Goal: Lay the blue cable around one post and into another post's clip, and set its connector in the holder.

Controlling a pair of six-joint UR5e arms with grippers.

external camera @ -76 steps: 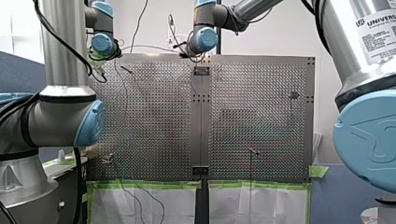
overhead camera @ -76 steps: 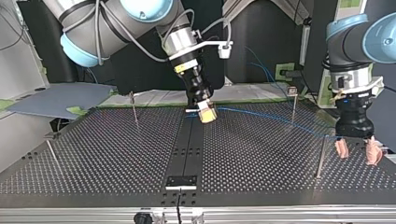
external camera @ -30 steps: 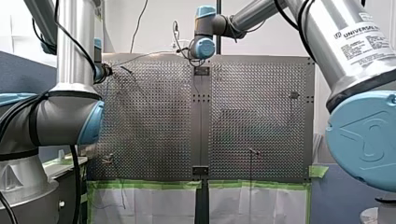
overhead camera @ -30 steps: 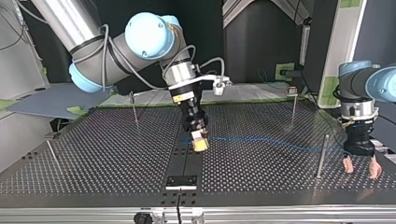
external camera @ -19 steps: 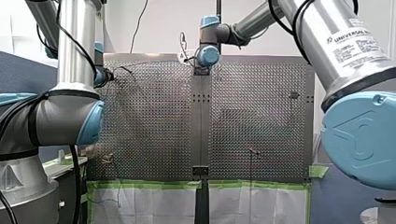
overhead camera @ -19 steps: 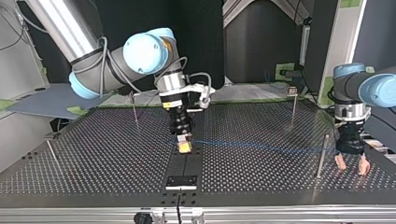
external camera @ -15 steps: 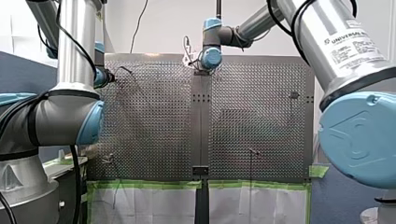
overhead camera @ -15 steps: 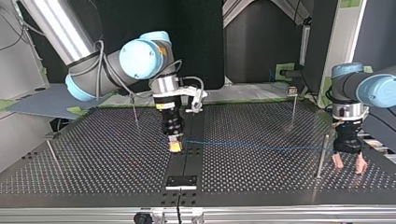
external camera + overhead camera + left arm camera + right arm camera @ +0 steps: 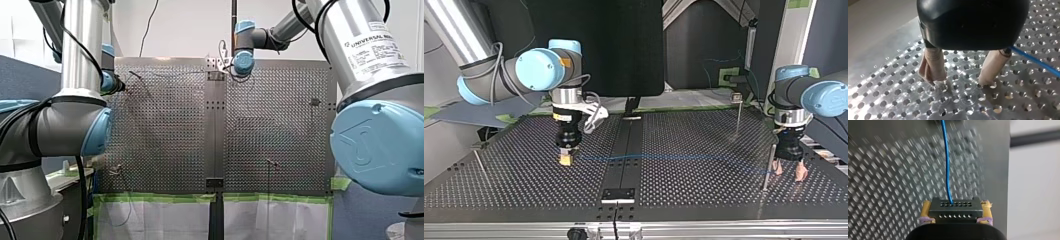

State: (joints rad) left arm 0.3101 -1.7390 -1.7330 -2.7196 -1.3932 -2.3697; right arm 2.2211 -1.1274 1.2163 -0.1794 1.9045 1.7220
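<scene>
Works over a perforated metal surface [image 9: 704, 180] with green tape [image 9: 155, 198] along one edge and a dark panel [image 9: 594, 45] behind. Grips the black connector [image 9: 955, 210] tight in the right jaws, yellow pads either side, low at the top view's left. Trails the blue cable [image 9: 674, 157] across to a post [image 9: 767, 167] at the right. Holds the left jaws wide apart, empty, cable just beside one finger [image 9: 993, 67].
</scene>
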